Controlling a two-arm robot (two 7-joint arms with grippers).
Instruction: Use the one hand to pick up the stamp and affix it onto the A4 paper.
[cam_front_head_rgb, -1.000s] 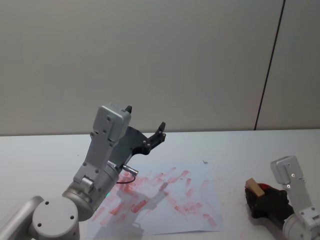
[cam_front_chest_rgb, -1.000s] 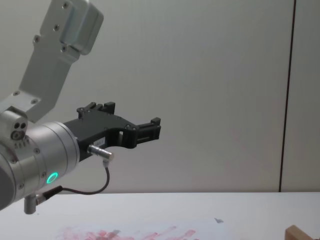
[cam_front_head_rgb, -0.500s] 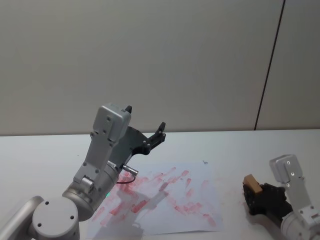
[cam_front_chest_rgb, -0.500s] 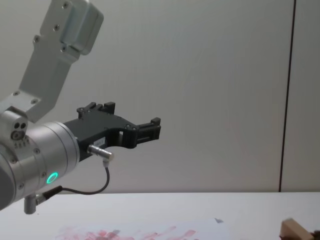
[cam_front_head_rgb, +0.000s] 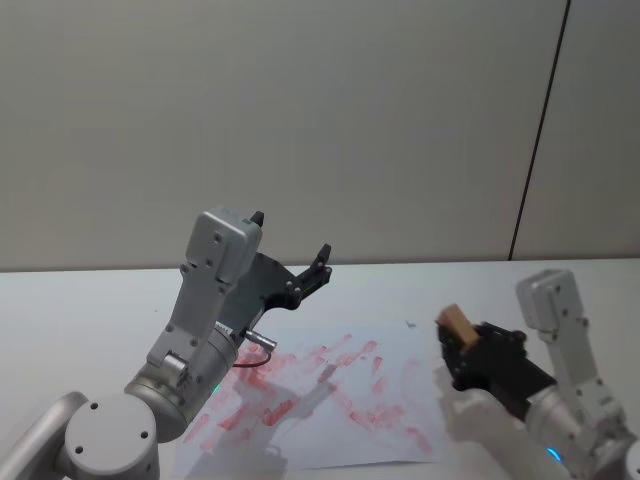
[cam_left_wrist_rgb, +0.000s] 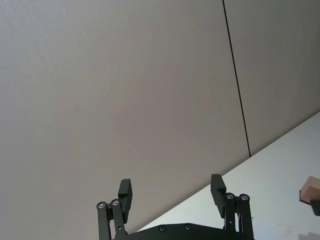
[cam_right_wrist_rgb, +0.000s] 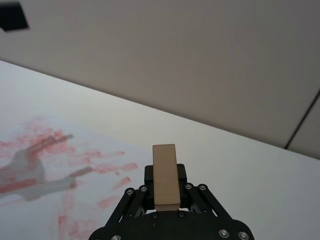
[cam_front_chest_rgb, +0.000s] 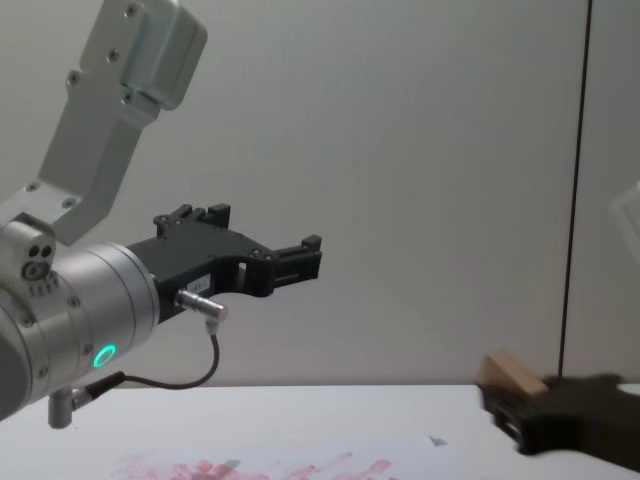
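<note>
While the left gripper (cam_front_head_rgb: 291, 238) hangs up over the far-left part of the A4 paper (cam_front_head_rgb: 395, 440) in the head view, jaws spread wide with nothing in them, the right gripper (cam_front_head_rgb: 458, 346) sits at the sheet's right edge, clamped on the stamp (cam_front_head_rgb: 456, 323). The wooden block pokes up and leftward out of the fingers.

Left wrist view: the left gripper (cam_left_wrist_rgb: 170, 186) gapes wide, and the stamp (cam_left_wrist_rgb: 310, 189) is a tan corner cut off by the frame edge.

Right wrist view: the stamp's (cam_right_wrist_rgb: 165, 165) long axis runs straight out along the right gripper (cam_right_wrist_rgb: 165, 189), past its closed fingers, toward the bare white table.

Chest view: the right gripper (cam_front_chest_rgb: 530, 410) is smeared with blur. The stamp (cam_front_chest_rgb: 510, 372) rides on top, sloping down to the right, its held end hidden. The left gripper (cam_front_chest_rgb: 255, 232) is up high, and the paper (cam_front_chest_rgb: 300, 465) is a thin strip.
</note>
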